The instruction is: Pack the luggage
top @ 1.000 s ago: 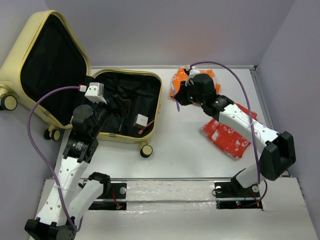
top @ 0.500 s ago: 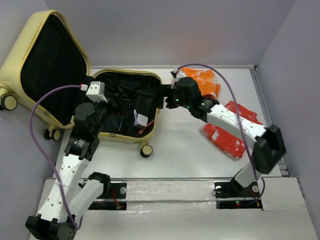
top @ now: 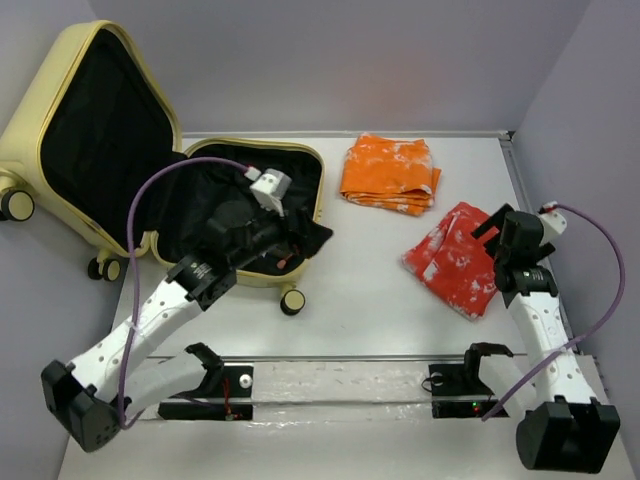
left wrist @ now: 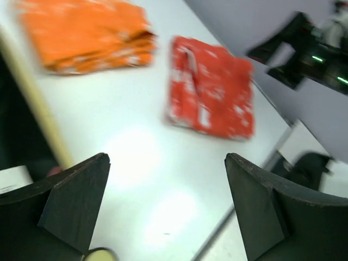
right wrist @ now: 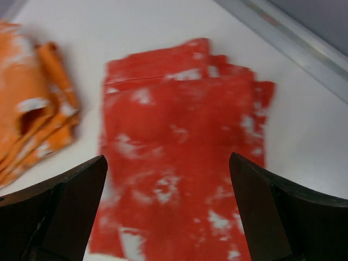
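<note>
My right gripper [right wrist: 167, 157] hangs open and empty just over the red folded cloth [right wrist: 179, 136]; the luggage [top: 100, 130] lies well apart to my left, by my open left gripper [left wrist: 166, 157].

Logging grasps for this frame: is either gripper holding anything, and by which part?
Nothing is held. The left gripper is open over the table; the right gripper is open above the red cloth.

You're in a robot lab cell: plain lavender walls [top: 400, 60] box in a white table [top: 370, 290] with a mounting rail [top: 340, 382] at its near edge.
</note>
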`<state>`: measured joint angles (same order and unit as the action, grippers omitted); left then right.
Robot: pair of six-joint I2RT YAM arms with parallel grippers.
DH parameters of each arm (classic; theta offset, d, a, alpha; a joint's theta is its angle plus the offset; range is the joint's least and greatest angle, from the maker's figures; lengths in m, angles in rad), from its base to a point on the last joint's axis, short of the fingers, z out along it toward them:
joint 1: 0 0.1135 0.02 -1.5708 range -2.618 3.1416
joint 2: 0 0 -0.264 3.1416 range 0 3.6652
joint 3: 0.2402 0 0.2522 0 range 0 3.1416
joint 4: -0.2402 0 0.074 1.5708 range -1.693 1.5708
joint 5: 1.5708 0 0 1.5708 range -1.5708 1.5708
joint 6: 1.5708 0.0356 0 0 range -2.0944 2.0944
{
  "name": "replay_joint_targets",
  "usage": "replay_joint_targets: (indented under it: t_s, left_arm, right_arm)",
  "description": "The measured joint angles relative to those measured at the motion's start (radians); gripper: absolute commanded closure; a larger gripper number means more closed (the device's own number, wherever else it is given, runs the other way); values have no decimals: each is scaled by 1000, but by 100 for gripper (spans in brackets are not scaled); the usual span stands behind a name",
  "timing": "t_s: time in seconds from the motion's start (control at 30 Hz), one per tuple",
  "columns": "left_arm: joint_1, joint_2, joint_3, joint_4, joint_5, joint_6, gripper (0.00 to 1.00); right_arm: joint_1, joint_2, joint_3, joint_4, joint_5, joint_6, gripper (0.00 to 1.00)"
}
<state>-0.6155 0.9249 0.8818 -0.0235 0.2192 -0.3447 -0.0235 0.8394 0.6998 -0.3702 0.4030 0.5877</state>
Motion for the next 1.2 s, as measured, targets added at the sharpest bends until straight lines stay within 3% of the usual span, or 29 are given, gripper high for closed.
replay_joint_targets:
  t_s: [0.13, 0.33, 0.7, 0.97, 1.2]
  left_arm:
    - [-288, 133, 81, 35, -98, -27, 1]
    - [-428, 439, 201, 62, -217, -43, 1]
    - [-447, 998, 535, 14, -233, -26, 1]
    - [-404, 1237, 798, -5, -119, -9, 1]
    - [-358, 1448, 996, -56, -23, 3, 1]
  right_arm:
    - [-158, 37, -80, -52, 17, 5, 0]
    - [-235, 116, -100, -45, -23, 22, 0]
    - [-365, 388, -107, 65, -195, 43, 0]
    - [-402, 470, -105, 147, -320, 45, 2]
    - [-403, 482, -108, 199, -386, 41, 9]
